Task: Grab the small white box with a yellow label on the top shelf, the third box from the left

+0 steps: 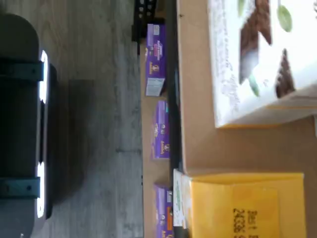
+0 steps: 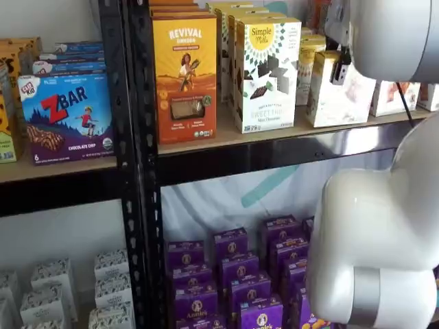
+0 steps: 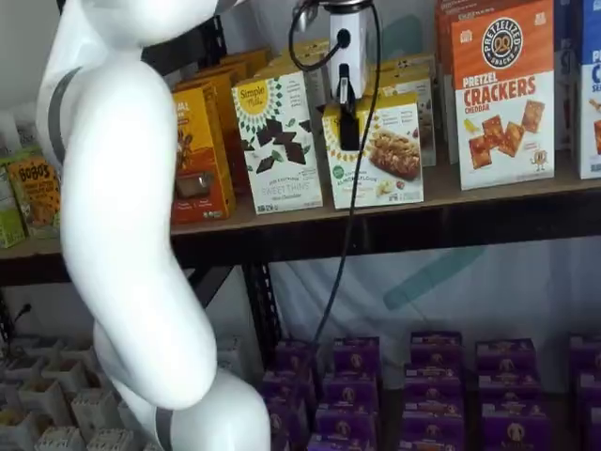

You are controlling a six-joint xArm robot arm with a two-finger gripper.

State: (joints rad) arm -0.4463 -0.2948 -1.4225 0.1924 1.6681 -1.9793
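We see the small white box (image 3: 374,152) on the top shelf (image 3: 394,224), between the Simple Mills carton (image 3: 278,141) and the pretzel crackers box (image 3: 503,94). The gripper (image 3: 348,122) hangs before it; we cannot tell the fingers' state.

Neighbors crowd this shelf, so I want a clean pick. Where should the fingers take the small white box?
Grip the small white box near its upper edge, coming from the open front. It stands upright at the top shelf edge, and the taller patterned carton limits side access. The gripper hangs before it.
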